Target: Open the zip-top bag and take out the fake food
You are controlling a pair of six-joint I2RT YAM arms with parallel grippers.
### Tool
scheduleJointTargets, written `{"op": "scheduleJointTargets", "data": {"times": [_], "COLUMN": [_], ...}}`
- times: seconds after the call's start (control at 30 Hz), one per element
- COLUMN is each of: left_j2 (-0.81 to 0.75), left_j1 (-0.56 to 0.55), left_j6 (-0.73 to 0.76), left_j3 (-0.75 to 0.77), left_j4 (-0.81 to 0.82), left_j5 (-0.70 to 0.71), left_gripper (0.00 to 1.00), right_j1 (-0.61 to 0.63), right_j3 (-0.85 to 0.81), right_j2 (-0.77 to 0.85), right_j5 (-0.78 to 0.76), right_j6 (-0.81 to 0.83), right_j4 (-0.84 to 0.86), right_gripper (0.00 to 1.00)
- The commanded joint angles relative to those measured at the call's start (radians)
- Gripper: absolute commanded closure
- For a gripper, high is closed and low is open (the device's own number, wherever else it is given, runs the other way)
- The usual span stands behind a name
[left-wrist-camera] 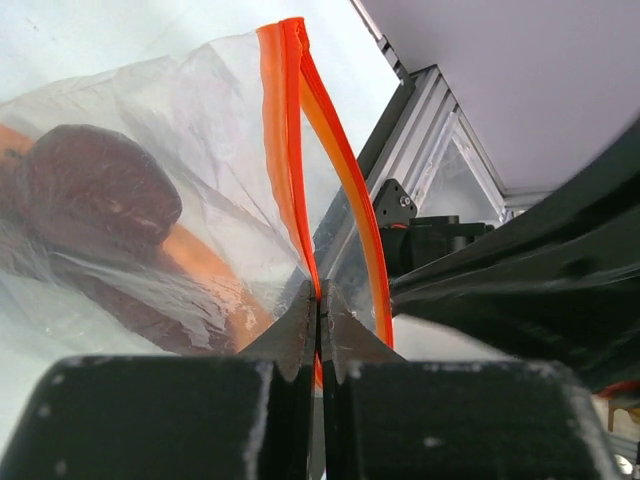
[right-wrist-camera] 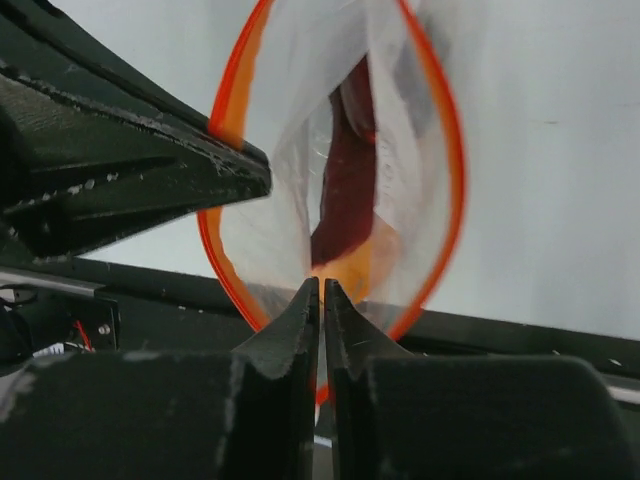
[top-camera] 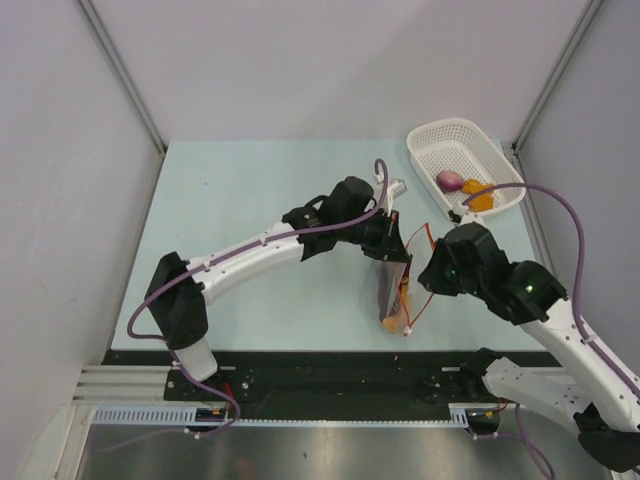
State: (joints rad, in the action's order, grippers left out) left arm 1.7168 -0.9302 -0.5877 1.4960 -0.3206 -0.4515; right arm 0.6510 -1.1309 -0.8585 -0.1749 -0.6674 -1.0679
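Note:
The clear zip-top bag [top-camera: 398, 285] hangs off the table between both grippers, its red-orange zip strip [right-wrist-camera: 445, 150] pulled into an open loop. My left gripper [top-camera: 392, 243] is shut on one side of the strip [left-wrist-camera: 290, 150]; its jaws [left-wrist-camera: 319, 293] meet on it. My right gripper [top-camera: 428, 272] is shut at the bag's open mouth, with nothing between its jaws [right-wrist-camera: 322, 285]. Inside the bag I see a dark maroon lump [left-wrist-camera: 95, 195], an orange piece [left-wrist-camera: 200, 265] and a reddish-brown slice [right-wrist-camera: 350, 170]. Orange also shows at the bag's bottom [top-camera: 393, 322].
A white perforated basket [top-camera: 430, 135] stands at the table's back right and holds a purple-pink bulb [top-camera: 449, 180] and an orange chunk [top-camera: 481, 199]. Grey walls and metal posts enclose the table. The black front rail [top-camera: 330, 370] lies just below the bag.

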Motion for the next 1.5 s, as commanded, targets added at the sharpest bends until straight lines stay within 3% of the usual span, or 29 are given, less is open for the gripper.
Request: {"op": "scheduleJointTargets", "data": {"times": [0.0, 0.1, 0.57, 0.63, 0.83, 1.07, 1.23, 1.47], "left_j2": [-0.062, -0.072, -0.095, -0.106, -0.120, -0.114, -0.089, -0.040], "left_j1": [-0.015, -0.015, -0.035, -0.035, -0.036, -0.033, -0.035, -0.044], "left_j6": [-0.024, -0.040, -0.064, -0.067, -0.057, -0.043, -0.046, -0.021], "left_j3": [-0.016, -0.036, -0.051, -0.060, -0.069, -0.068, -0.059, -0.005], "left_j4": [0.075, 0.095, 0.106, 0.107, 0.068, 0.032, 0.026, -0.009], "left_j5": [-0.010, -0.021, -0.019, -0.016, 0.016, 0.033, -0.006, -0.056], "left_gripper": [1.00, 1.00, 1.00, 1.00, 1.00, 1.00, 1.00, 1.00], "right_j1": [0.070, 0.072, 0.021, 0.022, -0.059, -0.085, -0.128, -0.142], "right_j3": [0.111, 0.198, 0.508, 0.548, 0.556, 0.556, 0.556, 0.556], "right_j2": [-0.017, -0.028, -0.086, -0.097, -0.113, -0.068, -0.102, -0.160], "right_j5": [-0.011, -0.066, -0.106, -0.135, -0.198, -0.201, -0.112, -0.054], "right_j6": [-0.084, -0.101, -0.067, -0.073, -0.098, -0.049, -0.018, -0.041], "right_j4": [0.210, 0.340, 0.824, 0.853, 0.721, 0.680, 0.769, 0.824], "right_gripper": [0.94, 1.00, 1.00, 1.00, 0.98, 0.68, 0.50, 0.13]}}
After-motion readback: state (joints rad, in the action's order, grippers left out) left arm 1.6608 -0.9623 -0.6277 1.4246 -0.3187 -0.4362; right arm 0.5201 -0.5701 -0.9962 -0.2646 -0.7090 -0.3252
